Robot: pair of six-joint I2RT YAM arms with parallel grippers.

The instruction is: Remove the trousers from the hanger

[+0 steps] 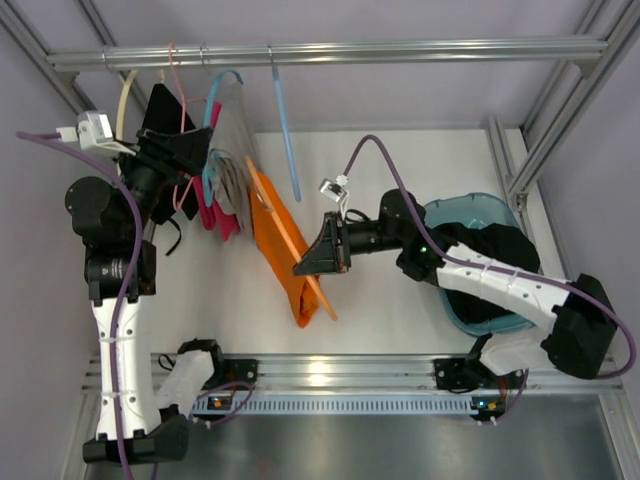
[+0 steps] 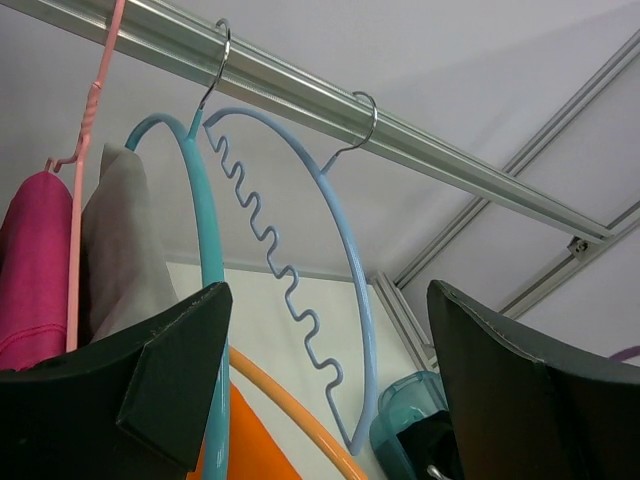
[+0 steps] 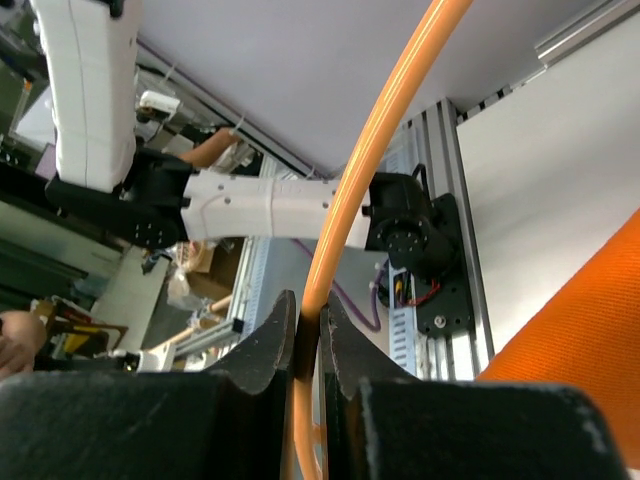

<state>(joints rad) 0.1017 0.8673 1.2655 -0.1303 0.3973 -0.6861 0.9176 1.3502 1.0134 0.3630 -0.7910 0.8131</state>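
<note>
Bright orange trousers (image 1: pixel 278 238) hang folded over an orange hanger (image 1: pixel 325 305) that slants down over the table, away from the rail. My right gripper (image 1: pixel 318 258) is shut on that hanger's curved upper arm. The right wrist view shows both fingers pinching the orange hanger (image 3: pixel 345 200) at my right gripper (image 3: pixel 310 335), with the orange trousers (image 3: pixel 590 320) at the lower right. Black trousers (image 1: pixel 490 250) lie in the teal basket (image 1: pixel 470 203). My left gripper (image 1: pixel 195 150) stands open up among the hangers on the rail; in its wrist view my left gripper (image 2: pixel 325 390) holds nothing.
The metal rail (image 1: pixel 330 50) carries a pale blue empty hanger (image 1: pixel 288 140), a teal hanger (image 2: pixel 205 240) with grey cloth (image 1: pixel 232 180) and a pink hanger with magenta cloth (image 1: pixel 215 215). Frame posts stand at the right edge.
</note>
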